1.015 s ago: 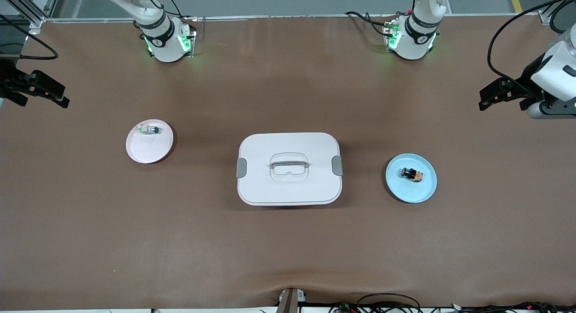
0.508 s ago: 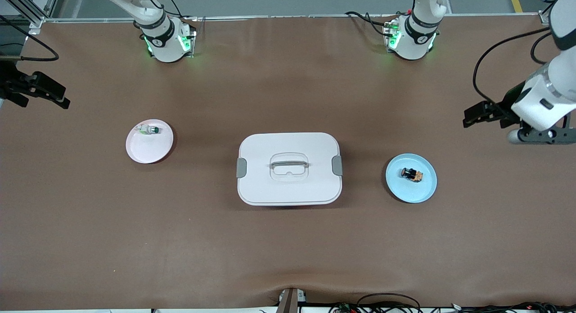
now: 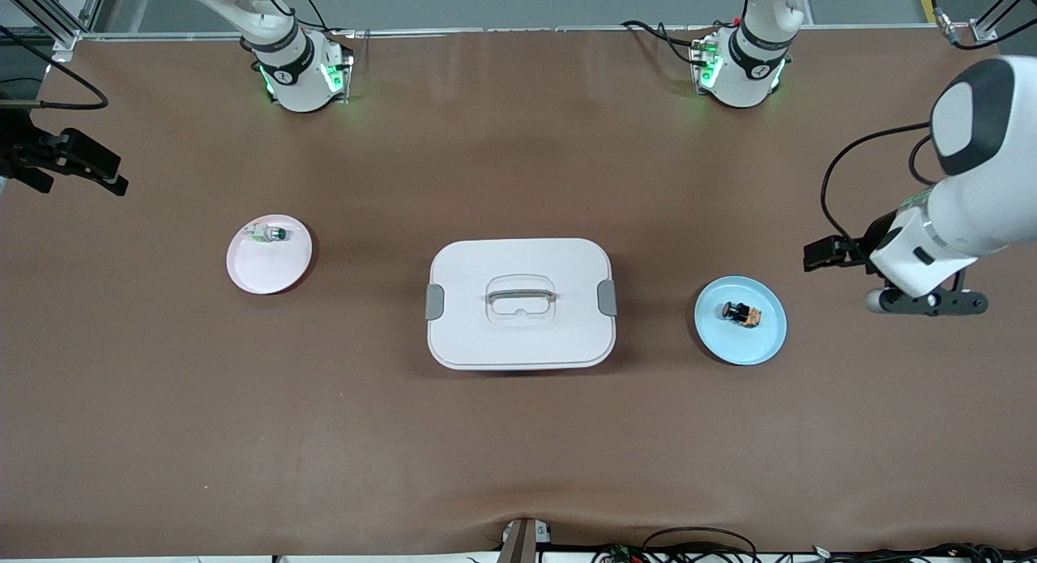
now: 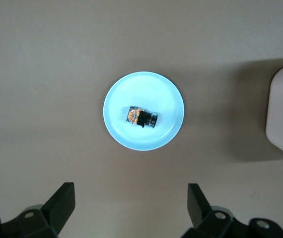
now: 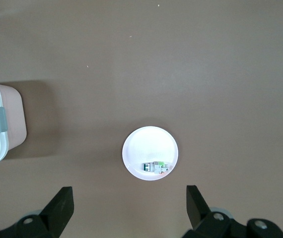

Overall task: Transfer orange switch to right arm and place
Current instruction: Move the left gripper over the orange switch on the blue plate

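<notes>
On blue plate (image 3: 761, 348), orange switch (image 3: 743, 313), left gripper (image 3: 818, 253) jaws apart

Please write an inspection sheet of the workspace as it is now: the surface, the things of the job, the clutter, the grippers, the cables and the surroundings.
Surface: brown table cover, rippled at the edge nearest the front camera.
Job's things: orange switch lies on its side on the blue plate, toward the left arm's end.
Clutter: white lidded box at the middle; green-capped switch on the pink plate, toward the right arm's end.
Grippers: left gripper open, empty, over bare table beside the blue plate; right gripper open, empty, waiting at the right arm's end.
Cables: black cables along the nearest edge, more by the bases.
Surroundings: metal frame at one corner.
</notes>
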